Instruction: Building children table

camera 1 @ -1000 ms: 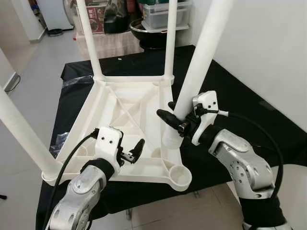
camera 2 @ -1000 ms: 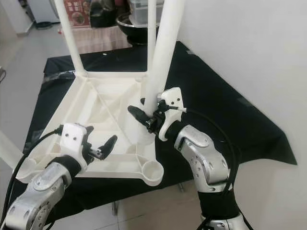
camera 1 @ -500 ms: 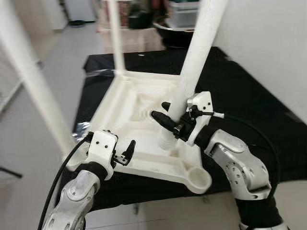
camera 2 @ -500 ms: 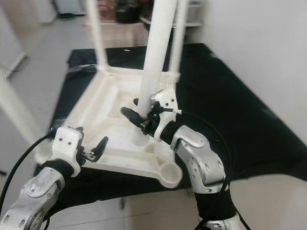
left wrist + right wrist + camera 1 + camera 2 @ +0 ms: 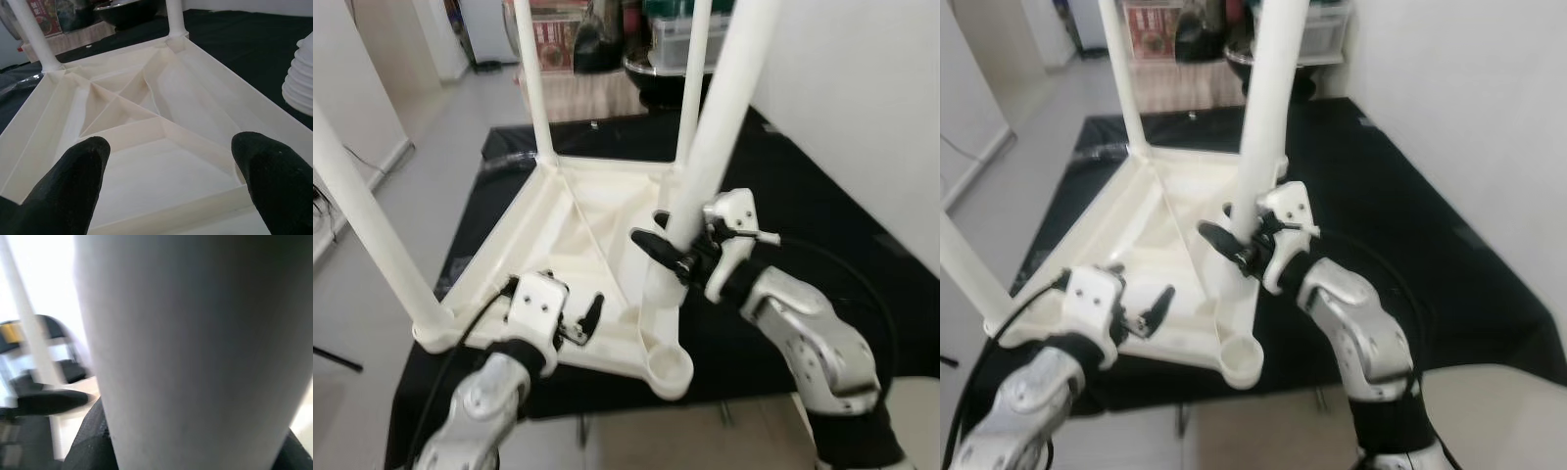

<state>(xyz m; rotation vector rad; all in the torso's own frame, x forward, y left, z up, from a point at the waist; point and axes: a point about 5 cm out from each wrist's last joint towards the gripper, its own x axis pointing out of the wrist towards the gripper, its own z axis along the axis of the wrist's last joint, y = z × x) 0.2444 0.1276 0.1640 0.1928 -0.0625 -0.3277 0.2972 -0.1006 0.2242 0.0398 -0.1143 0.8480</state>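
A black cloth (image 5: 822, 211) is seen spread over the work surface, with grey floor (image 5: 401, 211) beyond it on the robot's left. On the cloth, a white plastic tabletop (image 5: 570, 257) is laid upside down, its ribbed underside facing up. Three white legs are seen standing from its corner sockets: two at the far corners (image 5: 534, 83) (image 5: 694, 73) and one at the near left corner (image 5: 374, 235). The near right corner socket (image 5: 668, 369) is open, and it lies below and slightly nearer the robot than the right gripper's fingers.

A fourth leg (image 5: 710, 147) is held upright, slightly tilted, with the right gripper (image 5: 668, 240) clamped around its lower part; one black finger (image 5: 656, 247) is visible on the leg's left side. The leg's ribbed lower end (image 5: 658, 294) is seen just below the jaws, over the tabletop's right rim, beside the open socket (whether it touches the rim cannot be told from the head views). In the right wrist view, the leg (image 5: 195, 347) is pressed directly between the fingers, blurred.

The left gripper (image 5: 582, 321) is held at the tabletop's near edge with its jaws apart and nothing between them. In the left wrist view, both fingertips (image 5: 80, 166) are spread, and the tabletop's diagonal ribs (image 5: 122, 105) lie straight ahead of them.
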